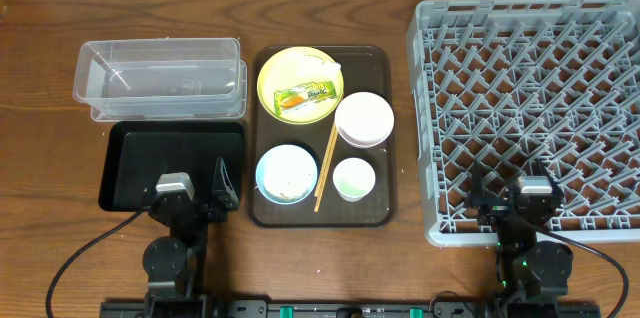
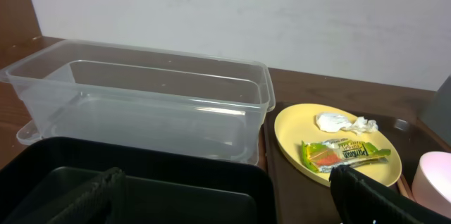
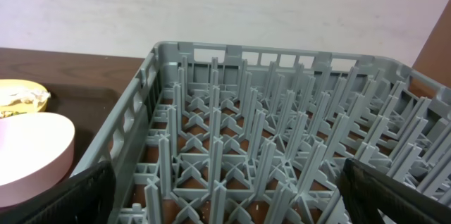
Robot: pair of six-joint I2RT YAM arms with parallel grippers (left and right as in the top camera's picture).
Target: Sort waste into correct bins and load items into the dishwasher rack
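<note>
The left gripper (image 2: 227, 179) and the right gripper (image 3: 227, 175) sit at the bottom edge of the overhead view. Both have jaws spread wide and hold nothing, the left over the black tray (image 1: 140, 148) and the right over the near wall of the dishwasher rack (image 1: 530, 88), probably so each arm faces the receptacle it serves. The work items are grouped on the brown serving tray (image 1: 388, 208) at centre frame, within reach of both arms: the wrapper (image 1: 305, 96) and white scrap (image 1: 333, 66) lie on the yellow plate (image 1: 285, 70) at top, the white bowl (image 1: 365, 118) is at right, and the chopsticks (image 1: 325, 168) run between the light-blue bowl (image 1: 287, 173) and the cup (image 1: 353, 178). The clear tub (image 1: 160, 78), upper left, holds nothing yet.
</note>
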